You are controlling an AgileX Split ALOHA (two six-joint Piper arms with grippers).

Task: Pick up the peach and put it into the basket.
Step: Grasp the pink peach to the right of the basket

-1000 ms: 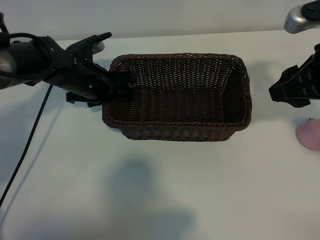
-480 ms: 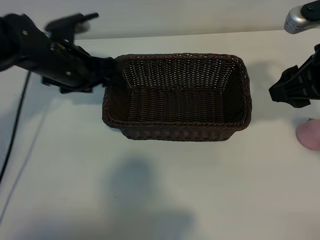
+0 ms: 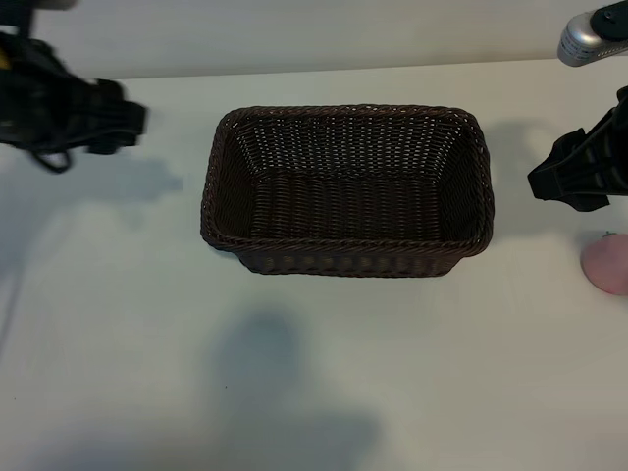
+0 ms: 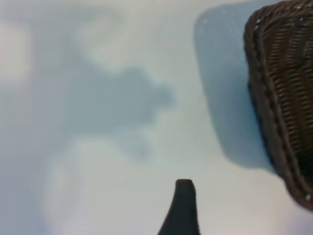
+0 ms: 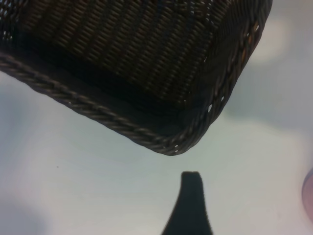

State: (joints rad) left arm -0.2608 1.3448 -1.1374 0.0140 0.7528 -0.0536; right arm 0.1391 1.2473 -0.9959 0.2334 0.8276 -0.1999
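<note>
Peach (image 3: 608, 266): on your tabletop (image 3: 324, 373), unpicked.
Basket (image 3: 345, 245): holds nothing.
Right gripper (image 3: 579, 177): beside peach, jaws closed.
Left gripper (image 3: 98, 123): jaws unclear.

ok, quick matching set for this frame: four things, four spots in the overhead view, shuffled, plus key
1. basket
2. peach
3. left gripper
4. right gripper

A. right edge, on the table
B. centre of the table
C. upper left, clear of the basket
D. between the basket's right end and the peach, raised

Pairs: 1-B, 2-A, 3-C, 4-D
</note>
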